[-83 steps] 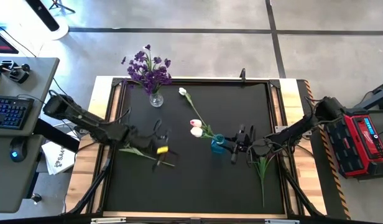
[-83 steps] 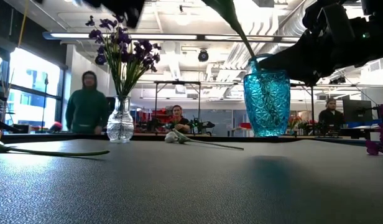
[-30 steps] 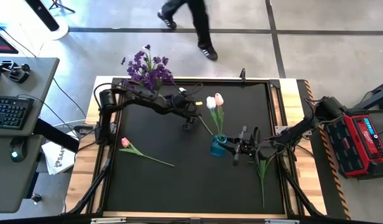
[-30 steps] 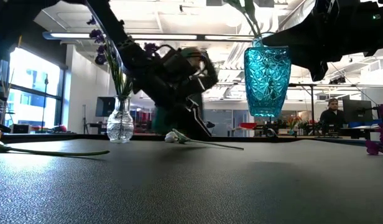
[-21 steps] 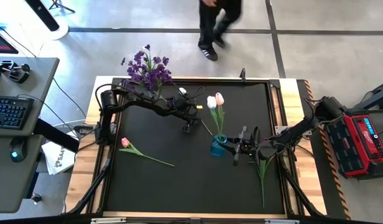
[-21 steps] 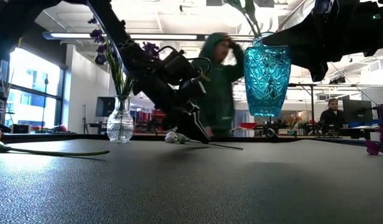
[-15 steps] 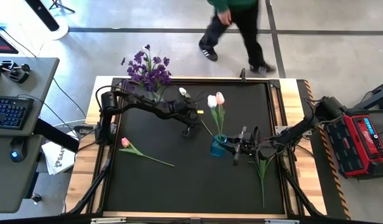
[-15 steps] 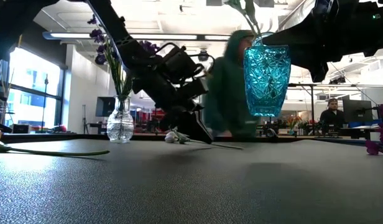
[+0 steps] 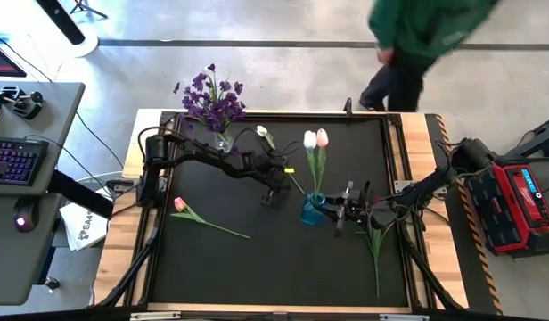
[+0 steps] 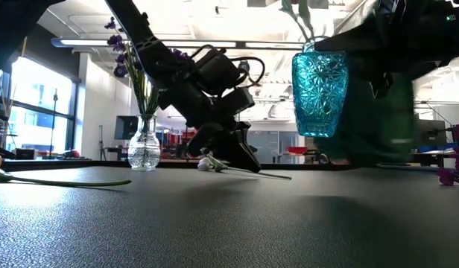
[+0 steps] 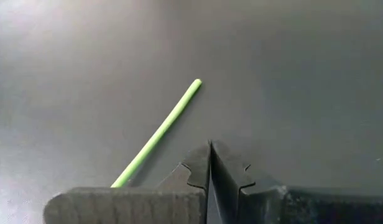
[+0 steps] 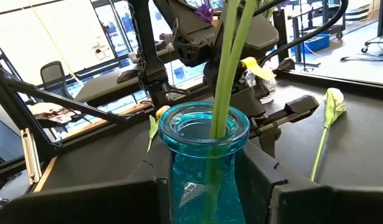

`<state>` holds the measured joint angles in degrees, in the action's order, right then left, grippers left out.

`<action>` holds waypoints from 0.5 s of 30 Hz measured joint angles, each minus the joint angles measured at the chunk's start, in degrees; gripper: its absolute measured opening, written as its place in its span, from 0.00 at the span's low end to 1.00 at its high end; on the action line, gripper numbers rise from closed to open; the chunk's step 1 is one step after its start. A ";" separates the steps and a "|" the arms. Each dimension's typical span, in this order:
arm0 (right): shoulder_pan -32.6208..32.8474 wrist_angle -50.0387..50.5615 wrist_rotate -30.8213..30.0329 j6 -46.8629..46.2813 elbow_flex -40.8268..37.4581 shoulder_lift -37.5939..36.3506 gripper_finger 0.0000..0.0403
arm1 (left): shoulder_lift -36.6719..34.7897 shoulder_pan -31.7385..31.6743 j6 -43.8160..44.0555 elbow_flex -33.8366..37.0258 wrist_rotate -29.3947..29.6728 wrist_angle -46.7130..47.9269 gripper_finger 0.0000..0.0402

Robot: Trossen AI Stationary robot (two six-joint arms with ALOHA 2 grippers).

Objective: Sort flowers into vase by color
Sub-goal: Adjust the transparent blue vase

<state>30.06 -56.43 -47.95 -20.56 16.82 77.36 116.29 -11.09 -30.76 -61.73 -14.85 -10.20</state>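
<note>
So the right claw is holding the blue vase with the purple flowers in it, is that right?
Not quite. The right claw holds the blue vase, but two tulips stand in it; the purple flowers are in the clear vase, as the high view shows.

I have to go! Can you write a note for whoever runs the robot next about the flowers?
Left pincer: shut, low over the mat beside the loose white tulip; its stem seems to lie outside the fingers, so probably not held.
Right pincer: shut on the blue vase, held off the table.
Done: purple flowers stand in the clear vase; two tulips, pink and white, stand in the blue vase.
Left: the loose white tulip, the pink tulip on the mat, and a leafy stem by the right arm.
</note>
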 joint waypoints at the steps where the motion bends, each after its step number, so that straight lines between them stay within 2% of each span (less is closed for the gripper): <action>1: 0.00 0.00 0.03 0.00 0.00 0.00 0.21 | 0.00 0.19 -0.22 0.00 0.00 0.06 0.00; 5: 0.12 0.00 0.63 -0.02 0.00 0.00 0.21 | -1.47 0.72 -2.25 2.22 0.04 -0.01 0.00; 10: 2.11 0.00 -1.28 0.12 0.00 0.00 0.21 | -8.04 0.00 -1.20 11.20 -0.35 -10.30 0.00; 15: 4.42 -0.75 -5.20 1.19 0.00 0.00 0.21 | -14.20 -2.07 3.18 19.84 -6.33 -21.42 0.00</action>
<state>34.48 -57.18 -53.14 -19.36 16.82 77.36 102.09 -13.16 -27.58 -41.89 -21.18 -31.62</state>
